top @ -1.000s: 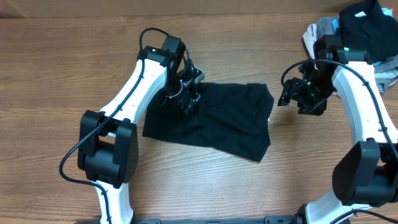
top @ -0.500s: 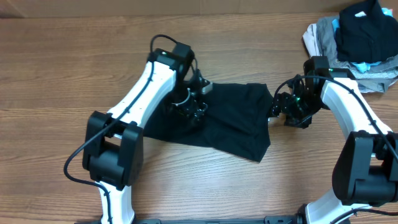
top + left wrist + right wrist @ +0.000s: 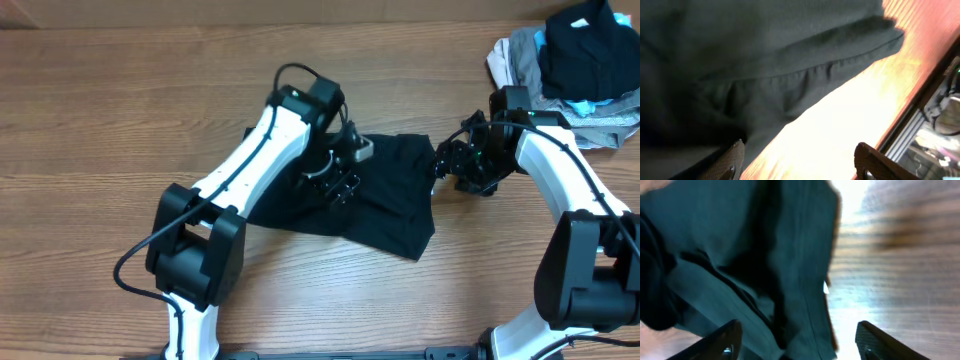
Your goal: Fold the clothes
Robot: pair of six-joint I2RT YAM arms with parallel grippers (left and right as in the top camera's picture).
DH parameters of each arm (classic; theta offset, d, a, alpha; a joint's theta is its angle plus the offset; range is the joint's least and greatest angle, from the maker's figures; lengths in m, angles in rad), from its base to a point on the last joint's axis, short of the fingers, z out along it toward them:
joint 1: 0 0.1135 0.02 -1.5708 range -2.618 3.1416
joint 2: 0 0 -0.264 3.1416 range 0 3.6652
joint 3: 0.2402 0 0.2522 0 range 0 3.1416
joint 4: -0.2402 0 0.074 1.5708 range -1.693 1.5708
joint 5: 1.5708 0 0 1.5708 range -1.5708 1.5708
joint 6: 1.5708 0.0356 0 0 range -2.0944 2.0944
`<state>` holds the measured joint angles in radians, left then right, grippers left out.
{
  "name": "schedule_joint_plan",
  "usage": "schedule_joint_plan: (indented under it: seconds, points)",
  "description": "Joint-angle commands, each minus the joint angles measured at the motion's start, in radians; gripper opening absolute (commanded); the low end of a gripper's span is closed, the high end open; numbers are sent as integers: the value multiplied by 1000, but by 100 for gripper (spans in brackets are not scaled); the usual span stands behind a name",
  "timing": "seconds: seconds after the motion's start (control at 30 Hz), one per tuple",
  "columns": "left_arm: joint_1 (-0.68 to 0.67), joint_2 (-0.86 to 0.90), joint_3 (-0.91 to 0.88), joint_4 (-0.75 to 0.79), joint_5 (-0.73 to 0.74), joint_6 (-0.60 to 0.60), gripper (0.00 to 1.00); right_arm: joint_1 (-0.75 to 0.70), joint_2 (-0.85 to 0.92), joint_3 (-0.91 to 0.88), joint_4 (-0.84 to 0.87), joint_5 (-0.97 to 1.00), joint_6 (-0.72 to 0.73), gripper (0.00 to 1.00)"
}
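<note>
A black garment (image 3: 390,200) lies spread and rumpled on the wooden table (image 3: 120,120). My left gripper (image 3: 340,183) is open and hovers over the garment's middle; its wrist view shows dark cloth with a hem (image 3: 790,60) and both fingers apart (image 3: 800,162). My right gripper (image 3: 447,162) is open at the garment's upper right corner; its wrist view shows the cloth's edge (image 3: 765,270) lying between its spread fingers (image 3: 797,340).
A pile of clothes (image 3: 575,60), black, grey and blue, sits at the table's far right corner, just behind my right arm. Bare wood lies to the left and in front of the garment.
My left gripper has slid right across the garment toward its middle. My right gripper has come down and left to the garment's upper right corner.
</note>
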<state>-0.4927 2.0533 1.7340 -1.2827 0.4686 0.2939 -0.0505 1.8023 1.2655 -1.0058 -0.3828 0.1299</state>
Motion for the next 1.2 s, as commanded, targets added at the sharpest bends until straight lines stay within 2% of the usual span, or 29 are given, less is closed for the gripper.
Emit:
schedule_joint_plan:
  seconds: [0.0,0.07,0.2,0.33,0.37,0.47,0.6,0.8,0.97,1.1,1.17]
  points:
    - [56,-17,185,-55,22,-6,75,13,-2,-3,19,-23,-7,83]
    - [84,-24,277,-103,14,-6,77,21,2,-3,21,-23,-7,86]
    - [138,-25,462,-203,-105,-50,80,50,37,-5,10,-23,-3,89]
    - [169,-26,534,-273,-250,-98,80,74,73,-24,10,-23,27,89]
    - [190,-26,558,-316,-344,-134,80,80,85,-45,19,-23,43,89]
    - [220,-27,566,-350,-425,-181,80,79,96,-82,45,-23,66,89]
    - [253,-27,566,-373,-432,-187,80,80,115,-118,77,-45,80,89]
    - [259,-27,566,-374,-443,-187,80,103,136,-180,152,-181,52,88]
    - [258,-26,565,-373,-443,-187,80,151,139,-211,175,-197,53,88]
    - [258,-26,565,-374,-443,-190,80,185,140,-214,183,-227,52,74]
    - [258,-26,565,-375,-443,-191,80,198,140,-214,195,-240,53,64]
